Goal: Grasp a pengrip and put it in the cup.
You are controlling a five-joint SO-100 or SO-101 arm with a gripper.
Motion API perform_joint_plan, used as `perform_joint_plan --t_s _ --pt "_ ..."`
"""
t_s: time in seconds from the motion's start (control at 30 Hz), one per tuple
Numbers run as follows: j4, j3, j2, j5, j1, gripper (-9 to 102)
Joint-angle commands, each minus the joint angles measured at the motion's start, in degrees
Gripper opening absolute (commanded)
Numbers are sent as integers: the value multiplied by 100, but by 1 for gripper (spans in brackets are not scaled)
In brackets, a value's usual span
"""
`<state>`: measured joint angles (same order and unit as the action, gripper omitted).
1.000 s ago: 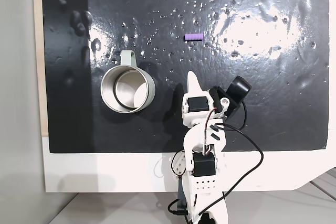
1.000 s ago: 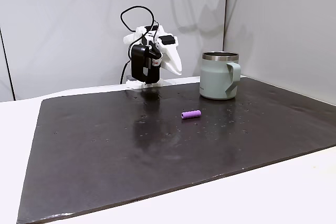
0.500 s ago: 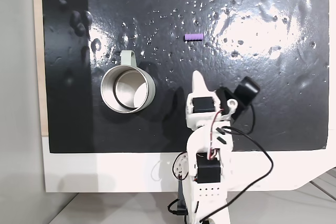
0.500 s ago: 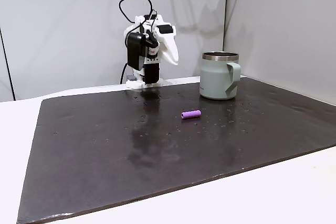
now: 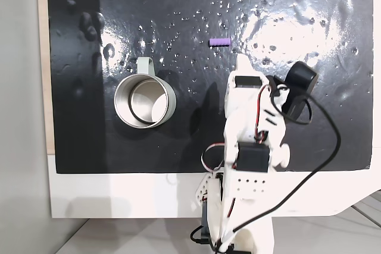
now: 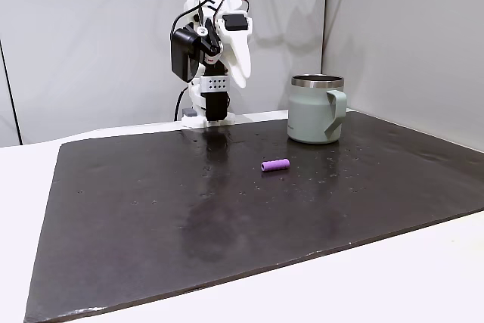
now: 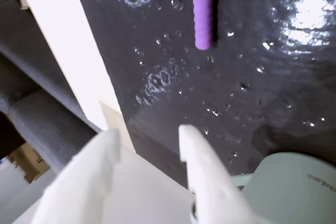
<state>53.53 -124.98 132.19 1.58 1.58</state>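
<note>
The black mat (image 6: 227, 209) lay glossy under everything. The cup (image 6: 314, 108) stood upright near the arm's base. The gripper (image 7: 149, 137) hung raised, fingers apart, seemingly empty. The pengrip (image 5: 219, 42) lay flat mid-mat, well apart from both.

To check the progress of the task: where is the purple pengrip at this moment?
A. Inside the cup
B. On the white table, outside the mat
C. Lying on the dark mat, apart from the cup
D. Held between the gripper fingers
C: the pengrip lies alone on the dark mat, apart from the cup, and the gripper holds nothing.
</note>
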Motion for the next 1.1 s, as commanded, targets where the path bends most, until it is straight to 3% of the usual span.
perform_joint_plan --t_s 0.0,0.3,1.07 --pt "360 1002 -844 53 53 17" --pt "861 2514 -2716 -105 -272 20" --pt "914 4702 -6451 -396 -483 18"
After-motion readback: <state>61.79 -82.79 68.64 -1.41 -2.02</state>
